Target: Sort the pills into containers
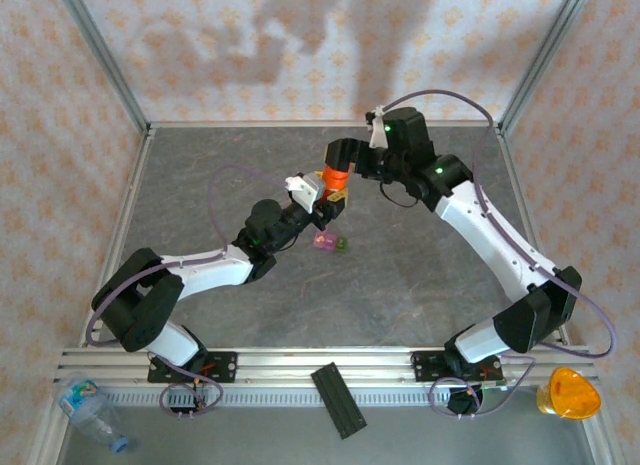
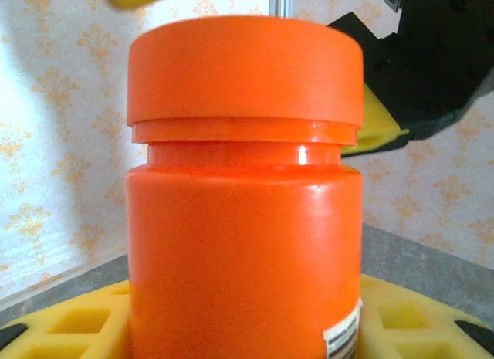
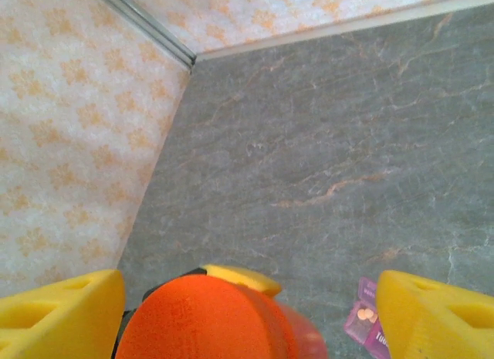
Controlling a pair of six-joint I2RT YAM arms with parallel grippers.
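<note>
My left gripper is shut on an orange bottle with a red-orange cap, holding it upright above the table; its yellow pads flank the bottle's lower body. My right gripper is open, with its yellow fingers on either side of the cap and gaps on both sides. The containers, small joined pink boxes with a dark green one, lie on the table just in front of the bottle. Two pale pills rest in an open pink compartment.
The grey marbled table is bounded by patterned walls and metal posts. Off its near edge lie a black strip, a clear plastic bottle at the left and an orange-yellow object at the right.
</note>
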